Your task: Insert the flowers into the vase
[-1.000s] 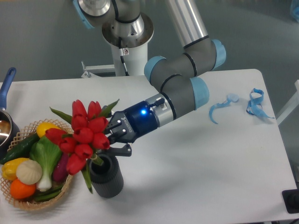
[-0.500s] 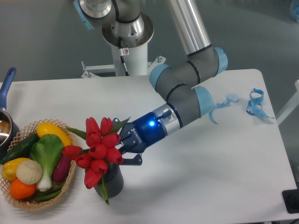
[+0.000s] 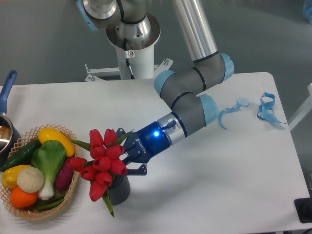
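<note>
Down at the vase (image 3: 118,190), the hand (image 3: 127,158) is clenched around the flowers (image 3: 101,163), its dark fingers gripping the bunch right above the vase's mouth. The red heads lean out to the left of the hand, over the vase and toward its left side, and one bloom droops lowest, in front of the vase's left edge. A long green leaf (image 3: 108,204) hangs down past the vase's left side, and another leaf pokes up to the right of the top blooms, against the hand. Whether the stems reach inside the vase cannot be told, since the blooms cover the mouth. A blue light glows on the wrist just behind the hand, up and to the right of the vase, and the grey arm (image 3: 187,105) with its pale blue joint caps climbs from there toward its white base (image 3: 131,48), well behind the vase.

The vase stands upright on the white tabletop (image 3: 204,195). Just to its left sits a wicker basket (image 3: 29,213) filled with toy vegetables (image 3: 46,163), the nearest of them close to the flowers. Beyond the basket, at the left edge, a pot with a blue handle (image 3: 6,90) shows in part. Far to the right of the vase, near the tabletop's back corner, lie two bits of blue ribbon (image 3: 265,108).
</note>
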